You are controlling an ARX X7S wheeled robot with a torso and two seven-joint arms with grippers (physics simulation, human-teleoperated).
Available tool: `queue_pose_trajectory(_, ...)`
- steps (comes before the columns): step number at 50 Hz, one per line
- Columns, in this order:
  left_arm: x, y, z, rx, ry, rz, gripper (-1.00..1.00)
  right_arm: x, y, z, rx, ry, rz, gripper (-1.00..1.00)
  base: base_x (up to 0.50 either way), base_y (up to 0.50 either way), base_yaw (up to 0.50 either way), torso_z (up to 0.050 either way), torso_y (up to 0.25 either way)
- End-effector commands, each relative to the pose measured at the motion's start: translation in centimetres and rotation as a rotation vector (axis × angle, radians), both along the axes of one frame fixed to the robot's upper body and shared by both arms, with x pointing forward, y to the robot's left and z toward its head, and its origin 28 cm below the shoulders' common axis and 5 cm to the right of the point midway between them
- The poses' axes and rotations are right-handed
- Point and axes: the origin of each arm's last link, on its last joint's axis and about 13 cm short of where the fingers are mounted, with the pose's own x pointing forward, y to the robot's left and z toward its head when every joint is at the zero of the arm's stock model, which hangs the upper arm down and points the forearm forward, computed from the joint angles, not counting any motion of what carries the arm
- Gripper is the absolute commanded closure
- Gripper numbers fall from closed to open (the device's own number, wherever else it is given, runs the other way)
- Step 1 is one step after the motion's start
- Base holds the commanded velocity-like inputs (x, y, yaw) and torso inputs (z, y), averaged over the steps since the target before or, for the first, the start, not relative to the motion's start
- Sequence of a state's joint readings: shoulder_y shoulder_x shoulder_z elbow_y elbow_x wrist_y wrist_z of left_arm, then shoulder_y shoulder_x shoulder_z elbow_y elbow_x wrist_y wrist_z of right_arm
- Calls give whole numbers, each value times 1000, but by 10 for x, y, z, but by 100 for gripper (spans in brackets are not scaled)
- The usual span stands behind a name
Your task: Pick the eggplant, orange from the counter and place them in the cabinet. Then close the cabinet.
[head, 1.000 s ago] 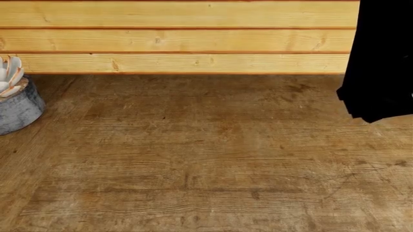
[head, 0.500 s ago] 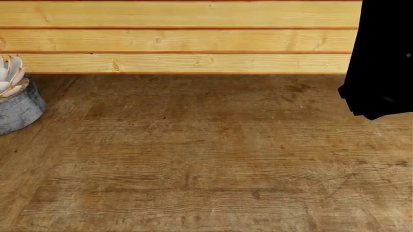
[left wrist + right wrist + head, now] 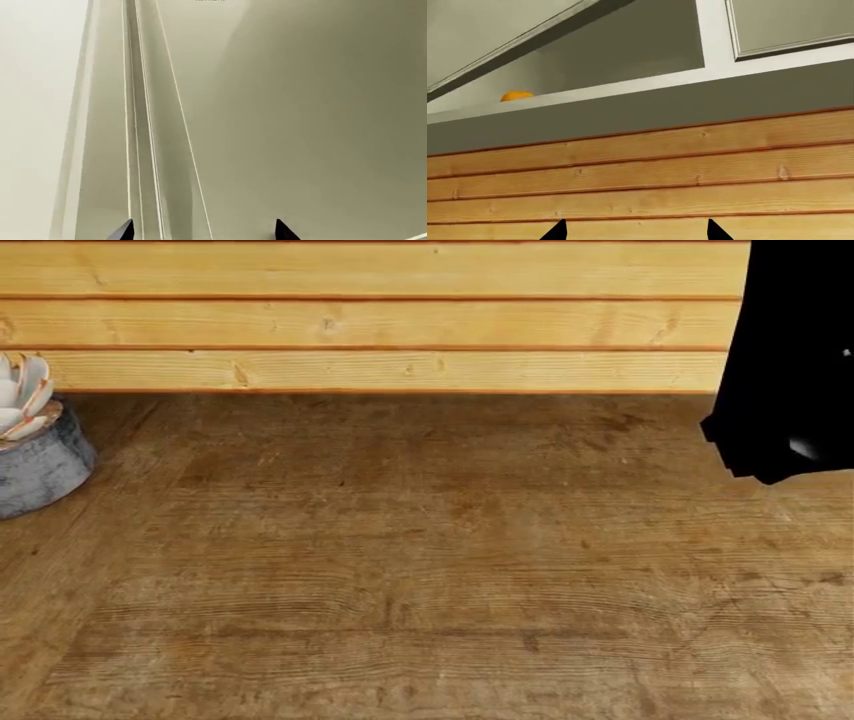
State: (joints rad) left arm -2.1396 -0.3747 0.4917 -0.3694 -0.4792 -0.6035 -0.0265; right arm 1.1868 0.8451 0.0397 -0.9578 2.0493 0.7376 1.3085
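One round yellow-orange citrus (image 3: 516, 95) inside open grey cabinet (image 3: 627, 60); one grey pot (image 3: 40, 465) on brown wooden counter (image 3: 427, 570). Both grippers (image 3: 204, 231) (image 3: 635, 231) spread, empty.

The counter (image 3: 400, 560) and plank wall (image 3: 374, 320) are seen from above by the head view. The same plank wall (image 3: 640, 175) is faced upward from close by the right wrist view; pale cabinet panels (image 3: 300, 125) are filled closely by the left wrist view.

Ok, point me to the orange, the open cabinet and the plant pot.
orange (image 3: 516, 95): right wrist view, its visible top.
cabinet (image 3: 627, 82): right wrist view, front lip of the opening.
plant pot (image 3: 40, 468): head view, its grey side.
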Motion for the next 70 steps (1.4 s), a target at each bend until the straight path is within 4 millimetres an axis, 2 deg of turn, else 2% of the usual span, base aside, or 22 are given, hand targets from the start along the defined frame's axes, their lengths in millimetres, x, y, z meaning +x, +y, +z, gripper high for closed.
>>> queue_pose_trajectory(1,17,-43,-10,137,81,-228,-100,0,0,0,1,1,-2,-100,0,0,0,4,-152)
queue_pose_trajectory(14,22,-40,-7,155,68,-193,-100,0,0,0,6,5,-8,-100,0,0,0,17,-231)
queue_pose_trajectory(26,27,-33,3,113,77,-156,-100,0,0,0,9,4,-11,-100,0,0,0,2,-9)
queue_pose_trajectory(43,30,-36,4,127,88,-143,-100,0,0,0,8,2,-9,-100,0,0,0,15,-28)
queue_pose_trajectory(44,33,-44,7,89,99,-250,-100,0,0,0,7,0,-10,-100,0,0,0,0,-10)
queue_pose_trajectory(46,38,-53,11,49,112,-358,-100,0,0,0,5,-1,-12,-100,0,0,0,8,-6)
queue_pose_trajectory(53,45,-67,14,37,130,-478,-100,0,0,0,6,5,-18,-100,11,-1,-7,3,-8)
queue_pose_trajectory(61,56,-75,16,27,148,-495,-100,0,0,0,5,9,-23,-100,11,-4,-11,6,-21)
queue_pose_trajectory(70,80,-76,-5,61,266,-359,-100,-1,0,0,9,15,-23,-100,10,-6,-12,15,-106)
